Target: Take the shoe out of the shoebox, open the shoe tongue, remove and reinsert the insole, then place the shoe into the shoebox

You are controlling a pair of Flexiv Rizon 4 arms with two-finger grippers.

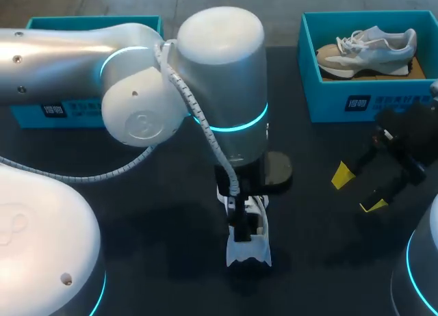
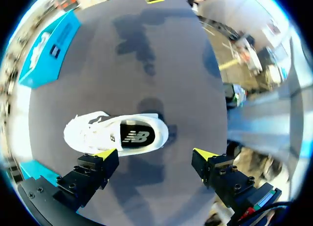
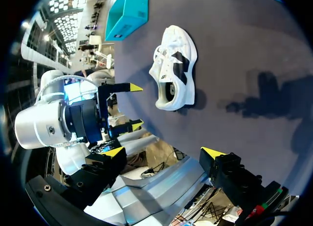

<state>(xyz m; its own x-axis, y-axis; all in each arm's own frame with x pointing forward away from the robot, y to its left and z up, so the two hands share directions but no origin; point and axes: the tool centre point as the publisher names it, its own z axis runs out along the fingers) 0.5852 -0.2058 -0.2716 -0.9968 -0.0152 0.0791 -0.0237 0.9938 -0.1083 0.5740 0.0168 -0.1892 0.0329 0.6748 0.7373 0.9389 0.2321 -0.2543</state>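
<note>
Far left edge of the dark tabletop [image 1: 164,261]: a teal shoebox [image 1: 82,23], largely hidden behind the left arm [image 1: 137,76]. Middle of the tabletop, toward the near edge: white shoe [image 2: 115,134] upright on its sole, insole visible through the opening. Just above it, left gripper [image 2: 155,155], fingers spread wide, touching nothing. Further right, right gripper [image 1: 357,189] hovering over bare tabletop, yellow tips well apart, holding nothing. Far right corner: second teal shoebox [image 1: 369,97] with a grey-and-beige shoe [image 1: 369,50] lying inside.
</note>
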